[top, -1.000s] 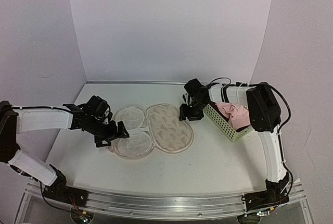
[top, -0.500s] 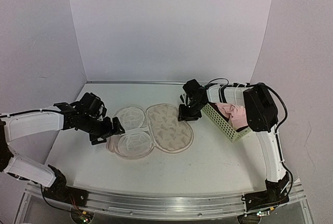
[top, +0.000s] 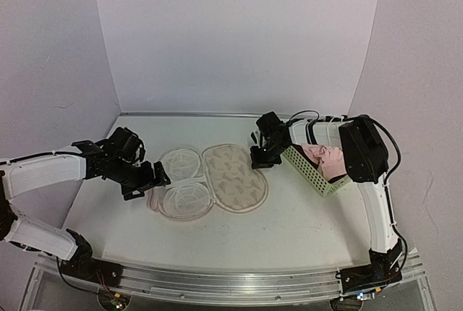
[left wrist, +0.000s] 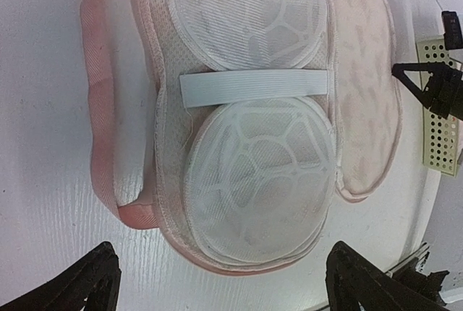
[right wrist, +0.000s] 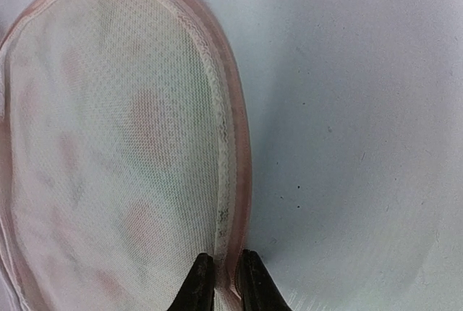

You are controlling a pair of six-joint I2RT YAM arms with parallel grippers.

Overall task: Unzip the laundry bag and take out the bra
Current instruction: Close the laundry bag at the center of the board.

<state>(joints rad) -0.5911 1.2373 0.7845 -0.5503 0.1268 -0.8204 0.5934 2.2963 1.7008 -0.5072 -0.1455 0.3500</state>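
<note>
Two halves of the laundry bag (top: 231, 177) are lying splayed open in the middle of the table (top: 289, 217), hinge running 12 to 6 o'clock. The right gripper (right wrist: 223, 264) is pinching the printed half's rim at its 2 o'clock, while the left gripper (left wrist: 221, 249) is hanging wide apart over the 9 o'clock edge.
</note>
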